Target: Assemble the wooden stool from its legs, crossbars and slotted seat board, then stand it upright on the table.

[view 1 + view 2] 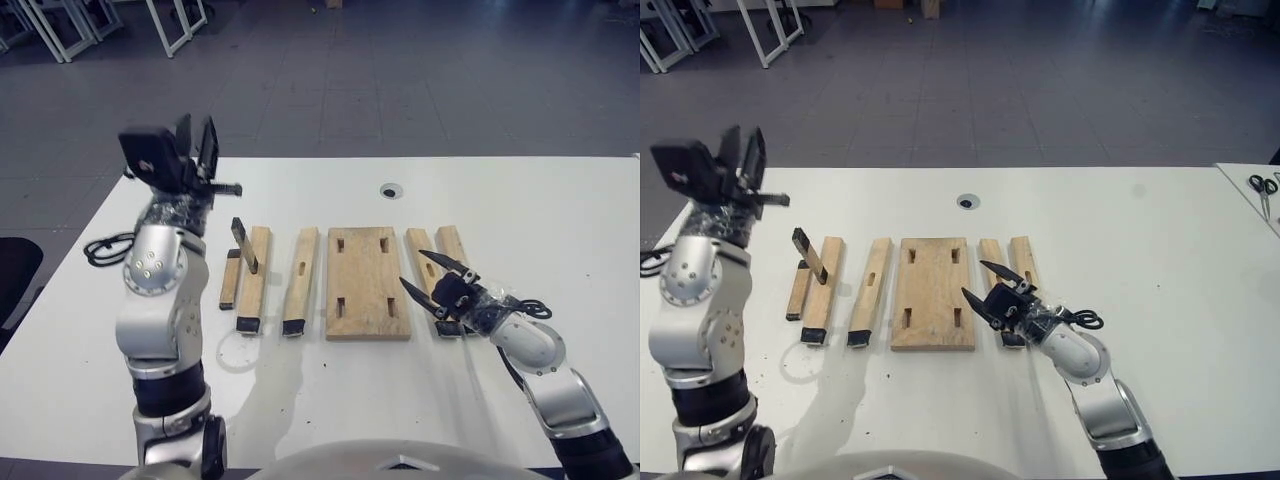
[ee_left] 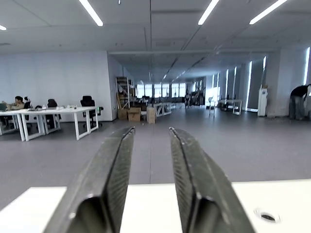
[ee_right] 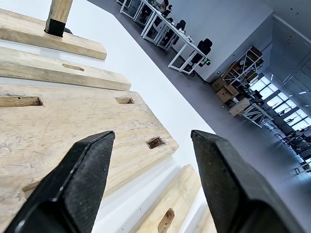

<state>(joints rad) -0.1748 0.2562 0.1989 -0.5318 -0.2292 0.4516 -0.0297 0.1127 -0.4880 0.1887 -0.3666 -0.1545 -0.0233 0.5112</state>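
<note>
Left eye view: on the smooth white table (image 1: 560,230) the flat, rectangular seat board (image 1: 367,285) of pale grained wood lies with four slots cut through it. Two legs (image 1: 300,278) with dark end caps lie to its left and two more to its right. A short crossbar (image 1: 245,244) stands tilted on the outermost left one. The right gripper (image 1: 411,268) hovers spread wide and empty over the right-hand legs. The left gripper (image 1: 197,128) is raised, its fingers slightly parted, holding nothing.

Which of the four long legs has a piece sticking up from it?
The leftmost long leg: a dark-tipped crossbar rises tilted from it. The other three lie flat with nothing on them.
</note>
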